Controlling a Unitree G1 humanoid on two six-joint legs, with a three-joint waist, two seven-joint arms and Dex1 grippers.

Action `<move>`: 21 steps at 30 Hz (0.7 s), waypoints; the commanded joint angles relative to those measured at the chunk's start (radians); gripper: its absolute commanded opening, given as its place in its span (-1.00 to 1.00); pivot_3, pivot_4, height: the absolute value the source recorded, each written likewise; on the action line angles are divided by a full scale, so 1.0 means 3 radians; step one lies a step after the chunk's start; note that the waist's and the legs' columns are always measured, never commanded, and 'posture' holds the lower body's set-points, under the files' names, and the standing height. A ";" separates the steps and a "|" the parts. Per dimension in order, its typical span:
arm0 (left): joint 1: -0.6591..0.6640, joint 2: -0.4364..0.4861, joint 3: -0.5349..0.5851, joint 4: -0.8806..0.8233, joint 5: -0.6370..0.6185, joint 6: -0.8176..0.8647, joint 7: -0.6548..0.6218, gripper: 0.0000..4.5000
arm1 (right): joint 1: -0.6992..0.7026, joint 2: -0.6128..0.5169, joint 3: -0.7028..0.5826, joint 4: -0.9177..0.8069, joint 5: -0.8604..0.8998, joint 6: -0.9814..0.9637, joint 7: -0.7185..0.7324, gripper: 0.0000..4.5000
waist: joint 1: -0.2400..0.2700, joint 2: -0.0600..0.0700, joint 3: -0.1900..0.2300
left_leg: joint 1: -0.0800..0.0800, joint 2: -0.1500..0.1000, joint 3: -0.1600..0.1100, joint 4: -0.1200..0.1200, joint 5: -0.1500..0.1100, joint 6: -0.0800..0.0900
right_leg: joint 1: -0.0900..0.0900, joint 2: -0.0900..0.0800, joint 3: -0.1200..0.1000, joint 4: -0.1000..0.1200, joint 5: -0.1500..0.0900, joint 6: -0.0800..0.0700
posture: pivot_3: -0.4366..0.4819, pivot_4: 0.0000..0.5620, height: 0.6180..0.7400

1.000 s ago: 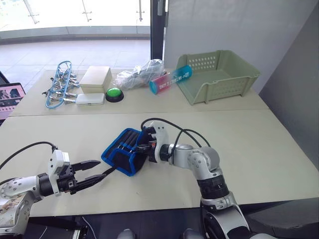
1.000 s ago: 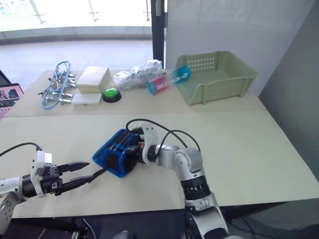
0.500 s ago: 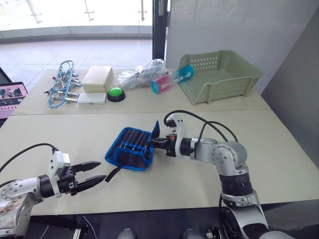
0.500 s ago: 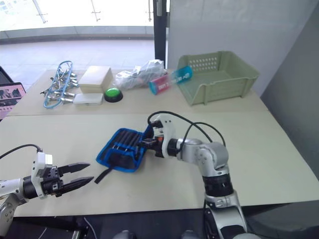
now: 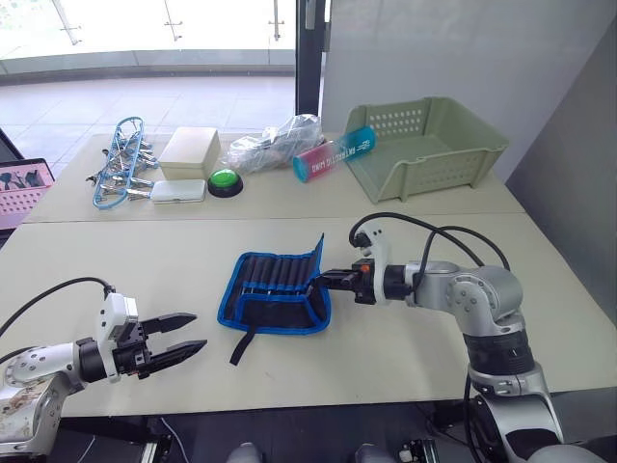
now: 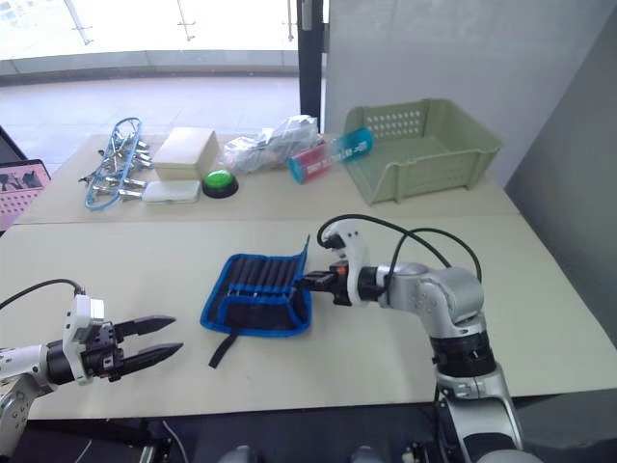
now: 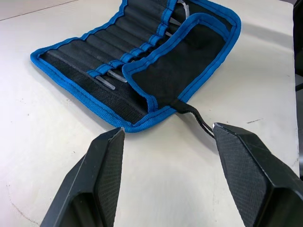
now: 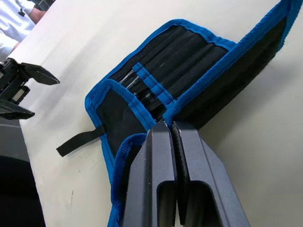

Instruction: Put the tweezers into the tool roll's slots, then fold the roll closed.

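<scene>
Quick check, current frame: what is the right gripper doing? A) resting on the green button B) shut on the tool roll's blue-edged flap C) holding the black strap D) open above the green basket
B: the right gripper is shut on the blue-edged flap of the tool roll, lifting that edge off the table.

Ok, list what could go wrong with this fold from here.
1. The right gripper pinches only the thin blue edge of the tool roll; it may slip free.
2. The strap trails loose on the table and could get trapped under the fold.
3. The tweezers poke from their slots and might slide out.
</scene>
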 commanded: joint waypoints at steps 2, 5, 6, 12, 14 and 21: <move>0.0049 0.0029 0.0040 -0.0069 -0.0029 -0.0012 -0.0043 0.40 | -0.0214 0.0226 0.0146 -0.0117 -0.0016 0.0057 -0.0116 -1.00 | -0.0017 0.0000 0.0000 | 0.0002 0.0000 0.0000 -0.0001 0.0001 -0.0001 | -0.0001 0.0000 0.0000 0.0002 0.0000 0.0000 | -0.05 -0.47 0.61; 0.0067 0.0027 0.0055 -0.0090 -0.0041 0.0010 -0.0026 0.40 | -0.0257 0.0372 0.0272 -0.0132 -0.0097 0.0099 -0.0238 -1.00 | -0.0001 -0.0001 0.0000 | 0.0001 0.0000 0.0000 -0.0002 0.0002 -0.0004 | -0.0001 0.0000 0.0000 0.0004 0.0000 0.0000 | -0.05 -0.47 0.61; 0.0072 0.0027 0.0057 -0.0098 -0.0046 0.0017 -0.0024 0.40 | -0.0274 0.0426 0.0299 -0.0123 -0.0119 0.0107 -0.0280 -1.00 | 0.0003 -0.0001 0.0000 | 0.0001 0.0000 0.0000 -0.0002 0.0003 -0.0005 | -0.0001 0.0000 0.0000 0.0004 0.0000 0.0000 | -0.05 -0.47 0.61; 0.0055 0.0021 -0.0006 -0.0142 -0.0033 0.0064 -0.0013 0.40 | -0.0314 0.0681 0.0659 0.0115 -0.0468 -0.0085 -0.0472 -1.00 | -0.0004 0.0000 0.0000 | 0.0000 0.0000 0.0000 -0.0002 0.0004 -0.0007 | -0.0001 0.0000 -0.0001 0.0003 0.0000 0.0000 | -0.05 -0.47 0.61; 0.0054 0.0016 -0.0007 -0.0156 -0.0034 0.0073 -0.0009 0.40 | -0.0322 0.0784 0.0728 0.0244 -0.0591 -0.0176 -0.0539 -1.00 | -0.0013 0.0000 0.0000 | 0.0002 0.0000 0.0000 -0.0002 0.0004 -0.0007 | -0.0001 0.0000 -0.0001 0.0005 0.0000 0.0000 | -0.05 -0.47 0.61; 0.0032 0.0015 -0.0038 -0.0166 -0.0026 0.0088 -0.0003 0.40 | -0.0311 0.1306 0.0795 0.0845 -0.0952 -0.0551 -0.0762 -1.00 | -0.0028 0.0000 -0.0001 | 0.0003 0.0000 0.0000 -0.0003 0.0006 -0.0011 | -0.0002 0.0000 -0.0001 0.0008 0.0000 0.0000 | -0.05 -0.47 0.61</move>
